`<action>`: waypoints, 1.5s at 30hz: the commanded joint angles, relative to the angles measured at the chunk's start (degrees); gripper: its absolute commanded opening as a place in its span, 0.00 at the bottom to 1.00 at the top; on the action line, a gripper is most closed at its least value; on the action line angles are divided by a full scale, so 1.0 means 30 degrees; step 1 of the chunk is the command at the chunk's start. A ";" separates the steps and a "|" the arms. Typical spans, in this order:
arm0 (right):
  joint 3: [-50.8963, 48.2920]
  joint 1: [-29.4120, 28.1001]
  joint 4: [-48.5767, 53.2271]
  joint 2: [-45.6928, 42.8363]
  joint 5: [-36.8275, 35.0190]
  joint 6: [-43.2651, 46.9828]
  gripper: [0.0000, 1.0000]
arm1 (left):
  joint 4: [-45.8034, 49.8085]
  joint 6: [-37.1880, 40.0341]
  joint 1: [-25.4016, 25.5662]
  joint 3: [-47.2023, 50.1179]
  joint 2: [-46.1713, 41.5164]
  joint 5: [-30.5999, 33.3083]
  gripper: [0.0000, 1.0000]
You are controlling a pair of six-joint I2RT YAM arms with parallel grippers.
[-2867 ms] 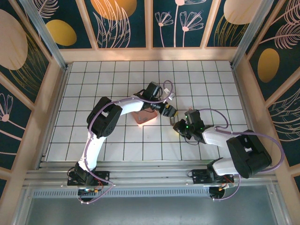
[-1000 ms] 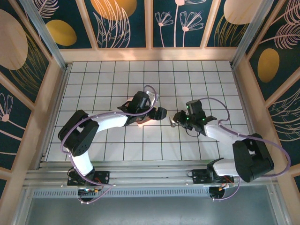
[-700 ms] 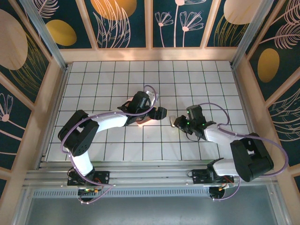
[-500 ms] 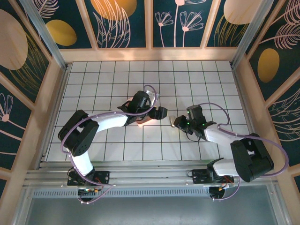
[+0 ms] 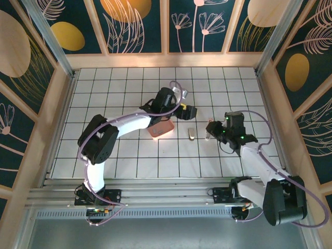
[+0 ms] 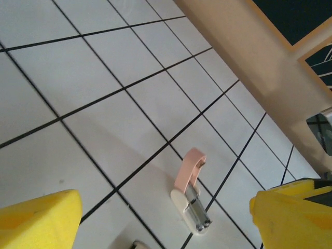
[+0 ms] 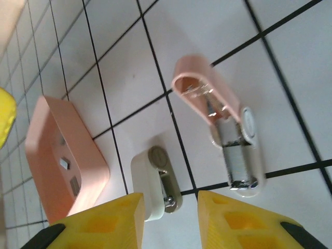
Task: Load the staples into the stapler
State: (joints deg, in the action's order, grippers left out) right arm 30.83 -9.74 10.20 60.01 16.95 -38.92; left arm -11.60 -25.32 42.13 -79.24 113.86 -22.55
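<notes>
Judging by what lies where, loading hasn't started. The staples (image 7: 65, 164) sit as tiny dark-grey strips inside the pink tray (image 7: 83, 140); at least two are visible, none picked up. The stapler (image 7: 158, 181) lies flat on the white tiled worktop (image 5: 129, 83), between the tray & the right gripper (image 5: 209, 128) in the top view, touching neither. It's a short whitish-beige body w/ a round hinge end and a grey metal strip along it. It looks closed, so no channel is on show.

Just beside it, not touching, lies a pink-topped mini stapler (image 7: 223, 122) w/ its lid hinged back and the metal channel exposed. No staples can be made out in it, though glare makes that hard to confirm. Which of the two takes the load can't be told.

Both grippers carry nothing. The right gripper's yellow fingers (image 7: 244, 223) are parted, hovering near the beige stapler's end, not closed on it. The left gripper (image 5: 189, 111) has fingers spread wide, w/ its wrist cam looking down at the pink-topped one.

Left to do, prob.: pick a strip from the tray, get a channel open & steady, slide the strip in, shut the lid, i.e. nearly everything.
</notes>
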 commanded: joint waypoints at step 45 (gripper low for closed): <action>-0.2784 0.5709 0.1333 0.0627 0.5780 0.2337 0.31 | 0.1397 0.2978 0.1677 -0.9923 0.8890 -0.9764 0.67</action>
State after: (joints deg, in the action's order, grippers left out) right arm 22.44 7.09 12.53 62.78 35.40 -33.28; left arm -8.49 -19.90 46.57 -109.19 142.98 -48.51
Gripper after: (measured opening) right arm 0.307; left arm 0.671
